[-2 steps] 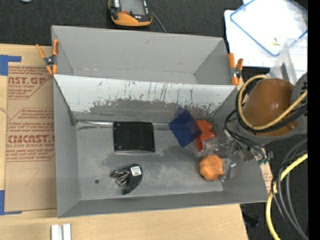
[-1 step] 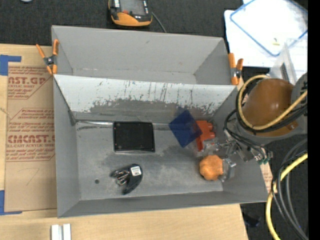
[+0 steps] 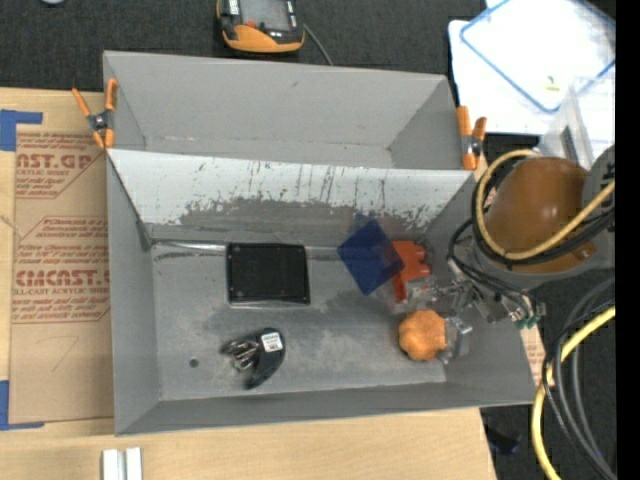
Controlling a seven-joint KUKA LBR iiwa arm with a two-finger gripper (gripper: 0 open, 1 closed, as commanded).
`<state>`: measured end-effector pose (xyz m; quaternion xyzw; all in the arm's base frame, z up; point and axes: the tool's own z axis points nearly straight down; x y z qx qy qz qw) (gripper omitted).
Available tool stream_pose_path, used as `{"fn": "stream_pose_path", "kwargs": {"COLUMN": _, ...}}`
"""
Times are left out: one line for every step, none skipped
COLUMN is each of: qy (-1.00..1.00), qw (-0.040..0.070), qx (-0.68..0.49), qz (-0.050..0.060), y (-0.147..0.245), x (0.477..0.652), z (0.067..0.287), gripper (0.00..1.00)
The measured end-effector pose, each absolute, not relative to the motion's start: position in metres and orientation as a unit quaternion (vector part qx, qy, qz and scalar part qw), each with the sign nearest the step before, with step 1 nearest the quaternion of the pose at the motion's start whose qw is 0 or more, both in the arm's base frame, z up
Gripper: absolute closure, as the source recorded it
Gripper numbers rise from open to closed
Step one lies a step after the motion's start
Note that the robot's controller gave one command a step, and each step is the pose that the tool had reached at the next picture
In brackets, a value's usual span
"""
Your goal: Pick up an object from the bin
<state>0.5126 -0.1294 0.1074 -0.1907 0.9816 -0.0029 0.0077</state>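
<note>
Nearest, front left on the floor of the bin (image 3: pixel 135 298): keys (image 3: pixel 243 349) with a black fob. Further right, a round orange ball (image 3: pixel 421 336), touching or just beside the gripper (image 3: pixel 447 318) (apart or together, cannot tell). Beyond, mid-floor: a flat black box (image 3: pixel 267 272), then a blue block (image 3: pixel 368 256) against a red-orange piece (image 3: pixel 410 263).
</note>
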Motion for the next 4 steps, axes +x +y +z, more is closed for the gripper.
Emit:
{"fn": "stream_pose_path", "kwargs": {"qy": 0.982, "qw": 0.008, "qx": -0.191, "qz": -0.003, "y": -0.129, "x": 0.513, "z": 0.107, "gripper": 1.0}}
{"fn": "stream_pose_path", "kwargs": {"qy": 0.982, "qw": 0.008, "qx": -0.191, "qz": -0.003, "y": -0.129, "x": 0.513, "z": 0.107, "gripper": 1.0}}
{"fn": "stream_pose_path", "kwargs": {"qy": 0.981, "qw": 0.006, "qx": -0.192, "qz": -0.002, "y": -0.13, "x": 0.513, "z": 0.207, "gripper": 1.0}}
{"fn": "stream_pose_path", "kwargs": {"qy": 0.982, "qw": 0.008, "qx": -0.188, "qz": -0.003, "y": -0.131, "x": 0.517, "z": 0.258, "gripper": 1.0}}
